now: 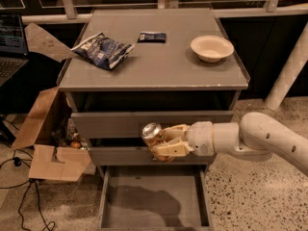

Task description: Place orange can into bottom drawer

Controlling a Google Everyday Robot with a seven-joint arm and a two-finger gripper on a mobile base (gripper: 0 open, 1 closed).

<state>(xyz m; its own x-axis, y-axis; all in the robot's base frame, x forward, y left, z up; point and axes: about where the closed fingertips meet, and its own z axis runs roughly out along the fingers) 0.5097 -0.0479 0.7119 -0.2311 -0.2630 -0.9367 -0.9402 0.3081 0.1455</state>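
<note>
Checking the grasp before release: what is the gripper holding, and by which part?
The gripper, in front of the drawer fronts above the open bottom drawer, holds the orange can by its body; its silver end sticks out free.

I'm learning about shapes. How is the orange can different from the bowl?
The orange can is a small shiny cylinder; the bowl is cream, wider and open on top. The can is up in the air, with the gripper jaws shut on it in front of the upper drawers; the bowl sits on the cabinet top. Both are round.
</note>
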